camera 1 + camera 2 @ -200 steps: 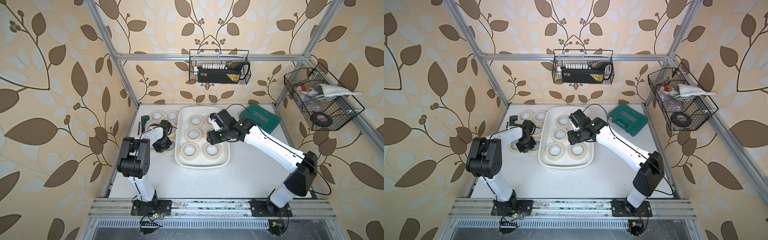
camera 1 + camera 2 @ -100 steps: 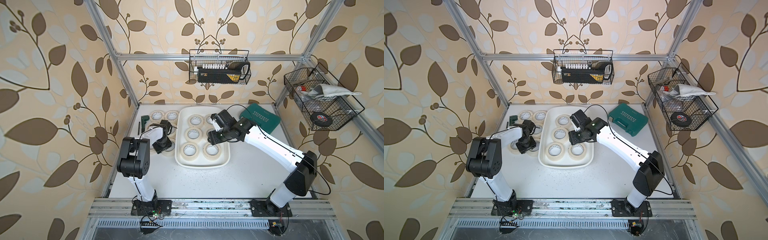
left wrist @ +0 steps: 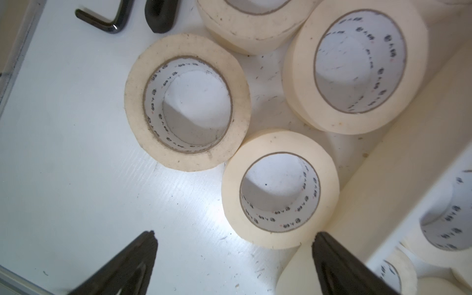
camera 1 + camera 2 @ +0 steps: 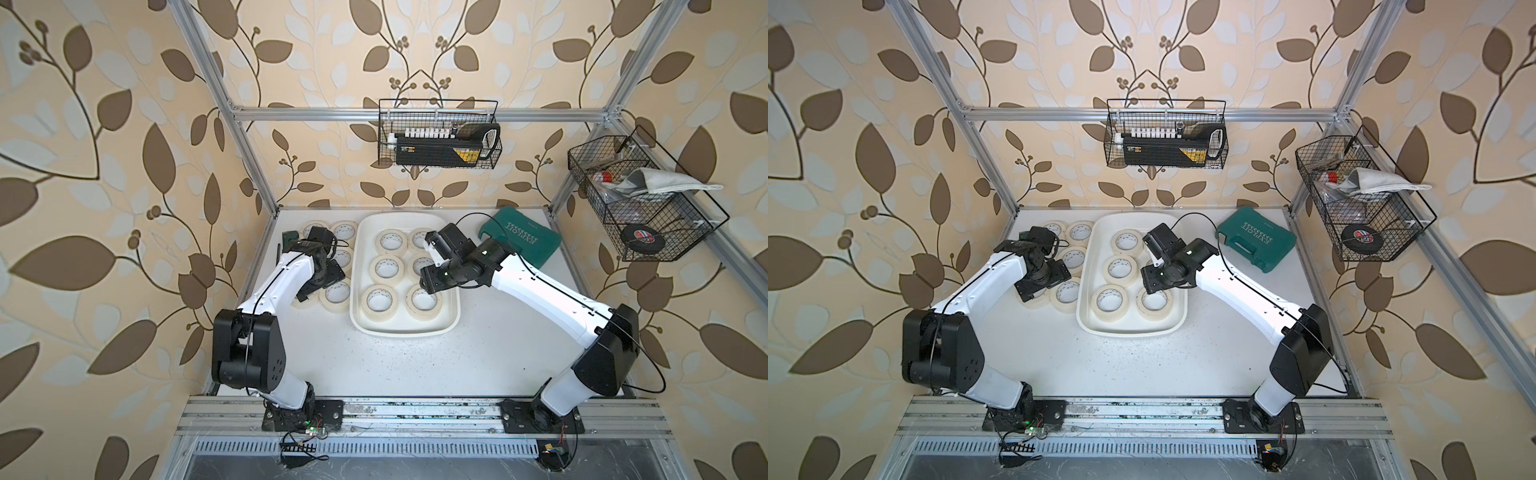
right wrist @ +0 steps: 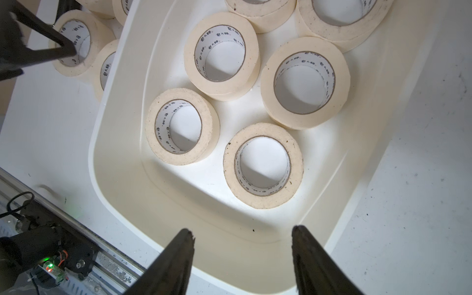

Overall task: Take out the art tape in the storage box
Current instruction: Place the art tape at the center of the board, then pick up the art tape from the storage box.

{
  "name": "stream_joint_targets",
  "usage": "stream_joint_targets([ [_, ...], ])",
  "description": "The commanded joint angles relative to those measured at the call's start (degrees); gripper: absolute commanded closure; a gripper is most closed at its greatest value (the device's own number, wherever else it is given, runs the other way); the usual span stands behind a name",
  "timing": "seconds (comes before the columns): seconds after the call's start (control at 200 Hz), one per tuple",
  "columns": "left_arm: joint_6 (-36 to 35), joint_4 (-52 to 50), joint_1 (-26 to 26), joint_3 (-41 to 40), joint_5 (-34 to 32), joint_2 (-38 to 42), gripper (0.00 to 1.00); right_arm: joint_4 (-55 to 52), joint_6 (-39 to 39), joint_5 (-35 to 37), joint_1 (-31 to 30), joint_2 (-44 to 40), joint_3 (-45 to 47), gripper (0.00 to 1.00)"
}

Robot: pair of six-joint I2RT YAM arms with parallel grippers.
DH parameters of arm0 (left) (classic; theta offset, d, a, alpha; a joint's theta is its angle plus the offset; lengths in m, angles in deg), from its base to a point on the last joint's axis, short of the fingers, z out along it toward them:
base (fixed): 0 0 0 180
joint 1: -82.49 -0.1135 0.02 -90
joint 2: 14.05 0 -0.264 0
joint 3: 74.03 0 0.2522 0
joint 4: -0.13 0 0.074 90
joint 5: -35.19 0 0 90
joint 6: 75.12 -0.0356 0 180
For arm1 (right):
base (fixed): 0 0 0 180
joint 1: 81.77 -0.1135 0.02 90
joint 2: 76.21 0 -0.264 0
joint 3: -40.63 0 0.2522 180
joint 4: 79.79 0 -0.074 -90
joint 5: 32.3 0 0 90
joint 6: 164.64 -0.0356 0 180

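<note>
The white storage box stands mid-table with several cream art tape rolls lying flat in it. More rolls lie on the table left of the box. My left gripper hangs open over those outside rolls, just short of the nearest roll, beside the box's outer wall. My right gripper is open and empty above the box's front wall, a roll just ahead.
A teal tool case lies at the back right. Black wire baskets hang on the back wall and the right wall, the latter holding a black roll. An Allen key lies near the left wall.
My left gripper's jaws have opened wide over the rolls beside the box. The right gripper has drifted slightly towards the box's front.
</note>
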Motion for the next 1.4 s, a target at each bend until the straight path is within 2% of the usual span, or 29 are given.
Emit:
stream_joint_targets([
  [0.0,-3.3,-4.67,0.41,2.77,1.85,5.2,0.01,-1.47,1.05,1.58,0.17,-1.32,1.93,0.37],
  [0.335,-6.75,-6.44,0.5,4.84,10.89,12.98,0.01,-1.06,3.04,1.37,3.39,2.61,4.22,0.37],
  [0.575,-8.41,-5.67,1.7,4.71,14.73,16.48,0.01,0.11,4.19,-1.02,4.85,7.51,3.59,0.37],
  [0.915,-9.02,-4.19,5.98,4.02,15.66,16.73,0.01,0.37,5.67,-1.31,5.2,13.83,1.11,0.37],
  [1.12,-8.95,-3.31,7.85,4.13,15.76,16.15,0.01,0.54,6.7,-0.63,6.37,17.2,-0.09,0.46],
  [1.394,-8.88,-2.61,9.1,4.15,15.97,15.65,0.01,1.34,6.81,-1.91,7.05,20.75,-1.55,0.49],
])
